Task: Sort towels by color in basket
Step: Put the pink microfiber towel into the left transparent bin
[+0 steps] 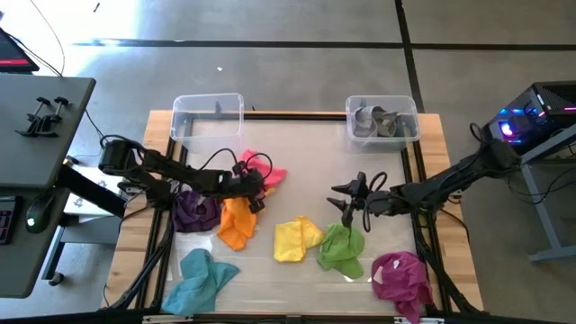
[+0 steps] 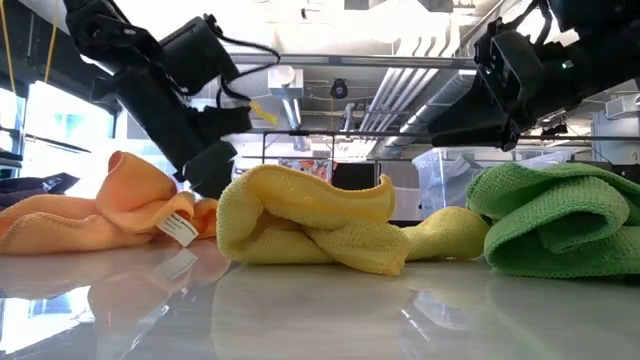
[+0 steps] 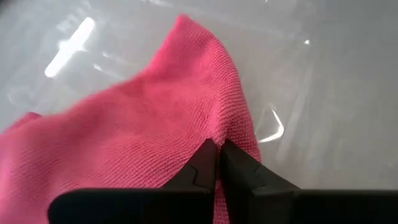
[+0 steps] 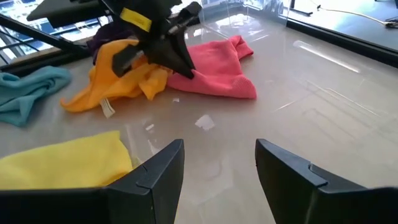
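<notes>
My left gripper [image 1: 256, 184] [image 3: 219, 144] is shut on the pink towel [image 1: 267, 171] [image 4: 217, 65] on the table's left half. Beside it lie the purple towel [image 1: 193, 211] and the orange towel [image 1: 237, 223] [image 2: 110, 205]. The yellow towel [image 1: 295, 238] [image 2: 300, 225], lime green towel [image 1: 342, 250] [image 2: 560, 220], magenta towel [image 1: 400, 277] and teal towel [image 1: 200, 279] lie along the near side. A grey towel [image 1: 378, 121] sits in the far right basket. My right gripper [image 1: 346, 205] [image 4: 217, 165] hovers open above the table, just beyond the lime green towel. No dark green towel shows. My left gripper pinches the pink towel between its two fingers at a raised fold [image 3: 217, 127] near the towel's edge [image 4: 198, 76]. The fingers [image 3: 202, 163] slant down onto it from above and from the table's left. The towel lies spread on the table.
Two clear plastic baskets stand at the table's far edge: the left basket [image 1: 207, 115] holds nothing I can see, the right basket [image 1: 403, 106] holds the grey towel. Bare glossy table lies between the pink towel and the right gripper. Cables and arm mounts run along both sides.
</notes>
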